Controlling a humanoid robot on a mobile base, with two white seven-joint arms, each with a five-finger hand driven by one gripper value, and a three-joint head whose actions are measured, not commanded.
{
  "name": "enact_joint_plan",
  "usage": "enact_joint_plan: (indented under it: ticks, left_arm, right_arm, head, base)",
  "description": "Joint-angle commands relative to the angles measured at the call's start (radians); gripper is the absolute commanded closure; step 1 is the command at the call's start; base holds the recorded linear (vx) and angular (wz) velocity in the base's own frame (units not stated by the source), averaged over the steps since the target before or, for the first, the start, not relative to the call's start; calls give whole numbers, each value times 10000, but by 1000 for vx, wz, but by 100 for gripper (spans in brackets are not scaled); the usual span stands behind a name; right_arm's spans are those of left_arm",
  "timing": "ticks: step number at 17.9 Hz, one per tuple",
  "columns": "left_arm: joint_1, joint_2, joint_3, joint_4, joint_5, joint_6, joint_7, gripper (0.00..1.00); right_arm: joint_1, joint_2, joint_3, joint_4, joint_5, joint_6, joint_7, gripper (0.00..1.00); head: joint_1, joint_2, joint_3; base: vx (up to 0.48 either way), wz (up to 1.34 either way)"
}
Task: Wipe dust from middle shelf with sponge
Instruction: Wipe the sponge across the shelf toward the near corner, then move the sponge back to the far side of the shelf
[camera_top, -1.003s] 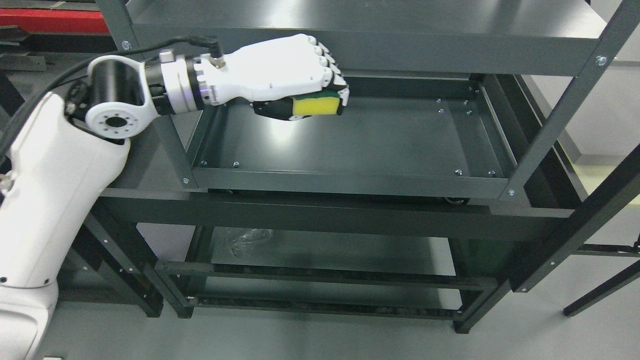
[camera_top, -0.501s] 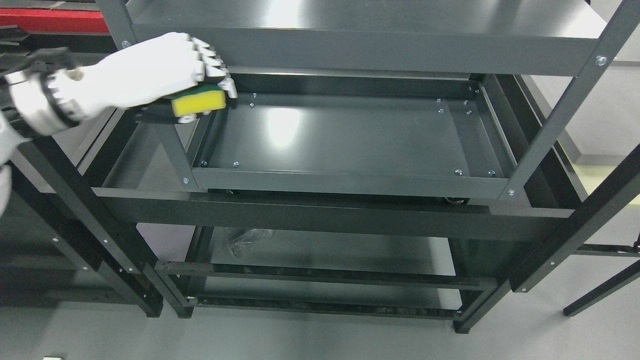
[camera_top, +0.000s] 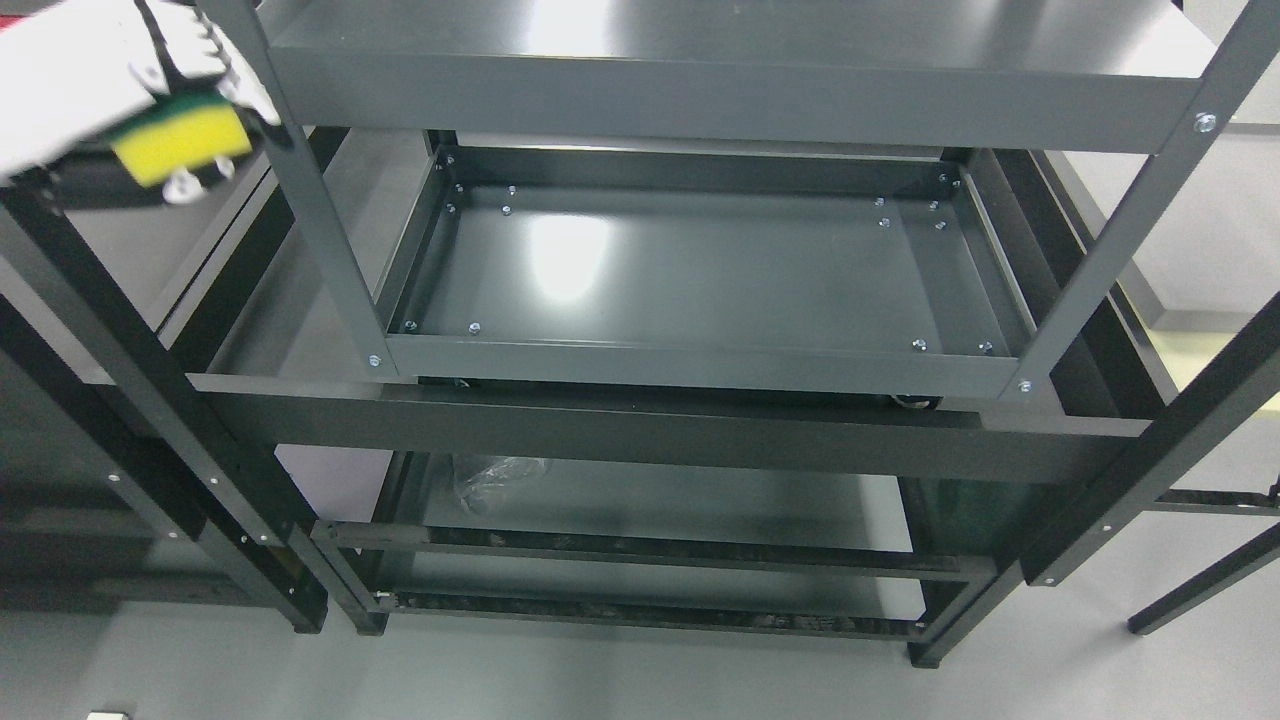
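Observation:
A yellow sponge (camera_top: 180, 142) with a green scouring top is gripped in my white left hand (camera_top: 195, 125) at the upper left corner of the head view. The hand is blurred and sits outside the dark grey rack, left of its front left post (camera_top: 300, 190). The middle shelf (camera_top: 700, 270) is a shallow grey tray with a raised rim, lying bare with a bright glare spot on its left half. My right hand does not show.
The top shelf (camera_top: 730, 60) overhangs the back of the tray. Below is a lower shelf with a crumpled clear plastic bag (camera_top: 490, 475). A second dark rack (camera_top: 120, 330) stands at the left. Grey floor lies around.
My left hand has pulled the sponge out of the middle shelf, leftward and up past the front left post, to the picture's upper left corner. The arm has mostly left the view.

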Motion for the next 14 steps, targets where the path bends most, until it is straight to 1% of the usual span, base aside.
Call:
enact_joint_plan:
  ticks: [1,2,4,5,7,8,10,14]
  left_arm:
    - [-2260,-1997,-2589,349,1225,2,933,93]
    - [-2842,-2886,-3110,716,1133,2,1164,93]
    - [-4100,-4498,-4016,1849,919,2,1243,95]
    - [-4652,-5326,-4324,2508,508,2,1319,95]
    - [-5665,-6753,-4662,3643,-458,2,1731,95]
    - [-6141,-7230,-4862,4226,-903,2,2023,95]
    - [-6787,-7230,-5504,5178,-1579,2,2529,95]
    - [-6974,-7230,-8370,5352,-1415,31,4461,95]
  right_arm:
    - [0,-175,0,-175,0,730,-7,0]
    - [0,-175,0,-175,0,730,8,0]
    - [0,-175,0,-175,0,730,8,0]
    - [0,-175,0,-175,0,730,8,0]
    - [0,-175,0,-175,0,730,8,0]
    - [0,-175,0,-175,0,730,8,0]
    - [0,-175,0,-175,0,730,8,0]
    - [0,-175,0,-175,0,730,8,0]
  head:
    - [0,0,0]
    - [0,0,0]
    - [0,0,0]
    - [0,0,0]
    - [0,0,0]
    - [0,0,0]
    - [0,0,0]
    - [0,0,0]
  base:
    - [0,0]
    - [0,0]
    - [0,0]
    - [0,0]
    - [0,0]
    - [0,0]
    - [0,0]
    - [0,0]
